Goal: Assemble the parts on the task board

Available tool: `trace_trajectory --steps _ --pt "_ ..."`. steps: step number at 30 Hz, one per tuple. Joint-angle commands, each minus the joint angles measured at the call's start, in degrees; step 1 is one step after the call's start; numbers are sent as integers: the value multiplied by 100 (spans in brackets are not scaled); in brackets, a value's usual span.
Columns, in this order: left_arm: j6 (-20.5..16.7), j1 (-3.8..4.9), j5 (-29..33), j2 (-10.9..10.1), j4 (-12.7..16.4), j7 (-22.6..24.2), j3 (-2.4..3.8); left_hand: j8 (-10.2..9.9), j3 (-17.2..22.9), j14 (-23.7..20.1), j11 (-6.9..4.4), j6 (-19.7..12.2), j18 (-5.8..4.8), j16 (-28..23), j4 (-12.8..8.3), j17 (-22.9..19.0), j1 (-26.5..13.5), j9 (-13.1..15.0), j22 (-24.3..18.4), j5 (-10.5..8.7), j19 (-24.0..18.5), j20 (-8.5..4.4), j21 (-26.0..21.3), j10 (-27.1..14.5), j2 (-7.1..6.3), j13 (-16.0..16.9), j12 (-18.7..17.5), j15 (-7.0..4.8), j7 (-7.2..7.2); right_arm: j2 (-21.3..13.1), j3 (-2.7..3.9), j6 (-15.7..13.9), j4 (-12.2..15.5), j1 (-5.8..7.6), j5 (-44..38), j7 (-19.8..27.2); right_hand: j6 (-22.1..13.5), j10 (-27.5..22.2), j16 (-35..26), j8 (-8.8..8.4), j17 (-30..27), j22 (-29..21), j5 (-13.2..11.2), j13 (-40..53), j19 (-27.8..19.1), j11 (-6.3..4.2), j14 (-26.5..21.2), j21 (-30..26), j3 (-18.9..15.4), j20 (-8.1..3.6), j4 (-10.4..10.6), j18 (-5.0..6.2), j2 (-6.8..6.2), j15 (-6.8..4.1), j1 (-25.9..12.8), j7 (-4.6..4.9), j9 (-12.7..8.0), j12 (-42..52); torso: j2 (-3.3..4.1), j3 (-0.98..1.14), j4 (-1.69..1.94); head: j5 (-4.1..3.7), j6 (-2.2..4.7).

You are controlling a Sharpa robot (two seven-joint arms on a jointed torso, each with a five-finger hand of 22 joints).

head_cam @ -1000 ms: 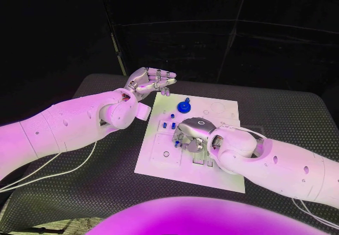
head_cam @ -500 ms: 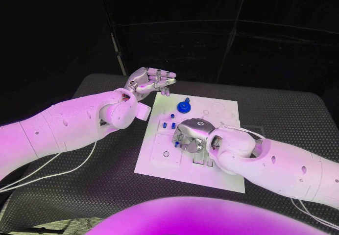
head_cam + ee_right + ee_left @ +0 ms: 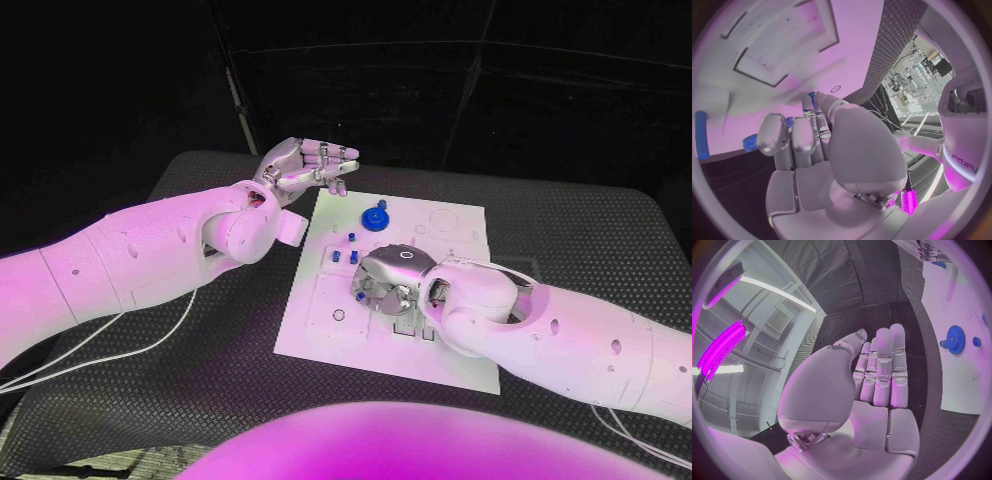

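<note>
A black table (image 3: 577, 240) with a textured top carries white cables (image 3: 87, 365) trailing along its near-left part.

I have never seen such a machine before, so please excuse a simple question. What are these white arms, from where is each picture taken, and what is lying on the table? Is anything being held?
You are looking at a robot with two white arms, each ending in a silver hand with many fingers. One picture comes from a camera on its head, looking down at a black table. The other two come from cameras at its wrists, just behind each hand, so they look round and bent.

On the table lies a white task board. On it are small blue parts: a blue gear and some short blue pegs.

The left hand is raised beyond the board's far corner, fingers curled, apparently holding nothing. The right hand is down over the board's middle; whether it holds a part, I cannot tell.
</note>
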Motion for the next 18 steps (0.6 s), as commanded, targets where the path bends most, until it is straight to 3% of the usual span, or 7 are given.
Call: trace_trajectory --steps 1,3,6,10,15,18 --pt "52 11 26 -3 8 37 8 -27 -24 -39 -6 -33 71 -26 -17 -9 22 -7 -6 -25 -26 29 -17 -44 -10 -8 38 -6 -13 0 -13 194 -16 0 -68 -106 -90 -91 -4 -56 -40 -46 -9 -15 -64 23 120 -37 -46 30 -1 -78 -23 24 -108 16 -16 -57 0 0 3 -2 1" --pt "55 11 26 -6 8 35 7 -27 -24 -39 -6 -33 71 -26 -17 -9 22 -7 -6 -25 -26 29 -17 -44 -10 -8 38 -6 -13 4 -15 161 -24 0 -70 -127 -219 -218 -26 -92 -81 -120 8 -34 -116 64 107 -76 -63 52 10 -66 -57 60 -173 63 -29 -128 0 0 3 -1 1" --pt "63 11 26 -9 8 31 7 -27 -24 -39 -6 -33 71 -26 -17 -9 22 -7 -6 -25 -26 29 -17 -44 -10 -8 38 -6 -13 13 -17 58 -39 1 -71 -159 -831 -690 -235 -100 -394 -624 18 -49 -466 240 2 -359 -152 167 24 26 -185 198 -320 220 -40 -306 -4 -3 4 -1 1" --pt "77 11 26 -11 9 19 7 -27 -24 -39 -6 -33 71 -26 -17 -9 22 -7 -6 -25 -26 29 -17 -44 -10 -8 38 -6 -13 16 -19 -102 -42 1 -72 -170 -1183 -972 -322 -93 -538 -824 10 -40 -594 250 -49 -493 -271 214 -18 76 -196 212 -358 186 -28 -301 0 0 3 1 1" --pt "84 11 26 -20 12 12 7 -29 -27 -40 -3 -40 71 -28 -17 -12 22 -6 -8 -25 -27 31 -21 -52 -7 -8 41 -3 -10 -16 -19 -298 2 0 -67 -156 -1178 -1040 -326 -71 -555 -861 17 -34 -608 239 -53 -520 -310 212 -36 82 -170 205 -358 162 -15 -265 0 -2 -1 -12 1" --pt "90 11 26 -27 12 7 7 -29 -27 -40 -3 -40 71 -28 -17 -12 22 -6 -8 -25 -27 31 -21 -52 -7 -8 41 -3 -10 -95 -19 -471 119 -2 -10 -158 -1087 -1038 -296 -35 -528 -842 62 -23 -578 233 -33 -514 -334 205 -58 78 -136 199 -350 156 2 -185 3 7 1 -16 1"
